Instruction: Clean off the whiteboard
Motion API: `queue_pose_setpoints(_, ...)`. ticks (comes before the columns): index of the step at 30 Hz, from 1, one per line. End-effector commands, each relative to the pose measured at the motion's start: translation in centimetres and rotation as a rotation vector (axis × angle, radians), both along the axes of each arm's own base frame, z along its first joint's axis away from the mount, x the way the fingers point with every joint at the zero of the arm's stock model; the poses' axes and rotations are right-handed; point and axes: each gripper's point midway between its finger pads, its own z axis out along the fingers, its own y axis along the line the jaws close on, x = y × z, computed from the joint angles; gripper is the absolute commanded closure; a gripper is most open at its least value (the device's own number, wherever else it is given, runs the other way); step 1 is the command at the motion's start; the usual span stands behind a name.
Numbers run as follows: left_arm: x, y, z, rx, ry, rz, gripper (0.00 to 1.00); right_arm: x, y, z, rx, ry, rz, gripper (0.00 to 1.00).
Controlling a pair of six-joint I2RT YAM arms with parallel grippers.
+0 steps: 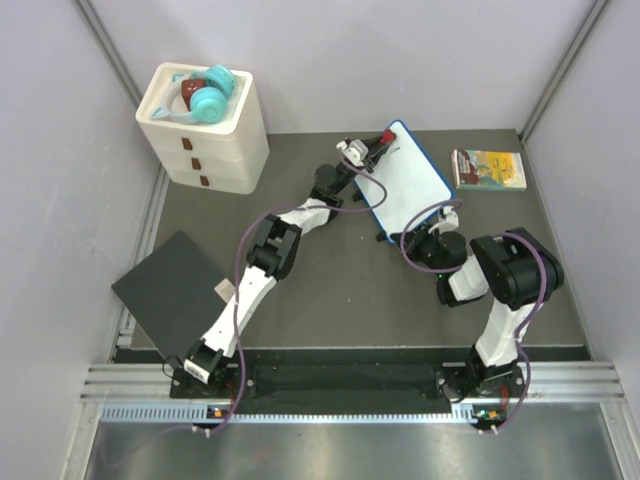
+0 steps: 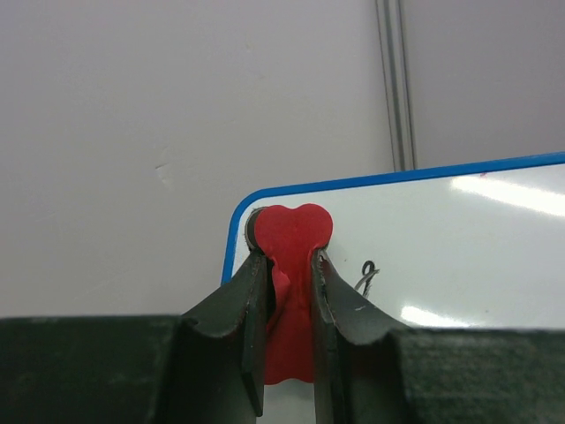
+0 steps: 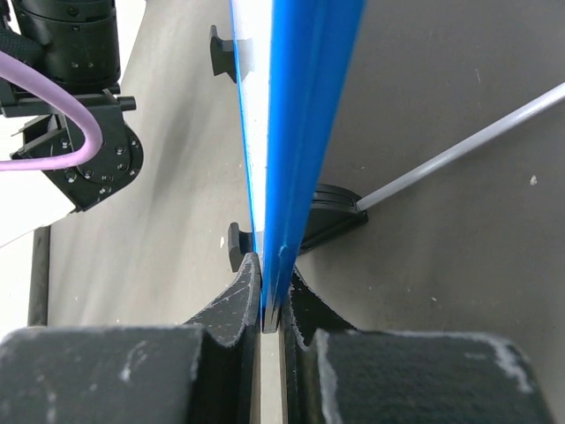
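**Top view.**
- The table is a dark mat with walls on three sides. Bare mat lies between the two arms and in front of the board.
- Back left corner: a white drawer unit with teal headphones on top.
- Left edge: a flat black panel, partly over the mat's rim.
- Back right: a small book, near the board's right edge but apart from it.
- The whiteboard sits at centre back, turned at an angle.
- The left gripper is at the board's far left corner and holds a red eraser.
- The right gripper is at the board's near edge.

**Left wrist view.**
- The jaws are clamped on the heart-shaped eraser, whose top lobes stick out past the fingertips.
- The eraser lies over the board's rounded blue corner; contact cannot be judged.
- A small black scribble is on the white face just right of the jaws.
- Beyond the board's edge is plain wall.

**Right wrist view.**
- The board is seen edge-on.
- The jaws are pinched together on its blue rim.
- Black feet stick out from either side of the board.
- The left arm's links are close by on the left.
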Motion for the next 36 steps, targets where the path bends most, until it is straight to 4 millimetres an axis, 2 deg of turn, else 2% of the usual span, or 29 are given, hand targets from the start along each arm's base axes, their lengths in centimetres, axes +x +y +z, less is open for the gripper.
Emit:
queue_pose_setpoints(1, -4.1, -4.0, 3.5, -0.033, -0.077, -0.131, 1.00, -10.4, 1.1, -10.4, -0.158, 0.438, 0.233, 1.00)
queue_pose_setpoints(5, -5.4, -5.2, 5.6, -0.038, -0.129, -0.135, 1.00, -10.4, 1.1, -10.4, -0.157, 0.439, 0.232, 1.00)
queue_pose_setpoints(11, -4.5, -4.9, 6.0, -0.021, -0.159, -0.064, 1.00, -10.4, 1.1, -10.3, -0.155, 0.436, 0.237, 1.00)
queue_pose_setpoints(13, -3.9, -4.7, 5.5, -0.007, -0.163, -0.036, 1.00, -10.4, 1.1, -10.3, -0.156, 0.435, 0.238, 1.00)
queue_pose_setpoints(17, -1.2, -2.9, 4.6, -0.012, -0.118, 0.072, 1.00, -10.5, 1.2, -10.3, -0.153, 0.433, 0.244, 1.00)
queue_pose_setpoints(23, 1.4, -0.3, 1.5, 0.015, -0.028, 0.115, 1.00, -10.4, 1.3, -10.3, -0.157, 0.432, 0.247, 1.00)
queue_pose_setpoints(26, 1.9, 0.2, -0.6, 0.036, 0.022, 0.100, 1.00, -10.4, 1.3, -10.2, -0.156, 0.429, 0.249, 1.00)
queue_pose_setpoints(29, 1.7, -0.2, -2.0, 0.055, 0.044, 0.070, 1.00, -10.4, 1.3, -10.2, -0.156, 0.429, 0.249, 1.00)
queue_pose_setpoints(32, 0.5, -1.0, -2.2, 0.049, 0.039, 0.001, 1.00, -10.4, 1.3, -10.2, -0.155, 0.430, 0.248, 1.00)
queue_pose_setpoints(36, -1.7, -2.7, -1.3, 0.060, -0.015, -0.090, 1.00, -10.4, 1.3, -10.3, -0.157, 0.430, 0.251, 1.00)
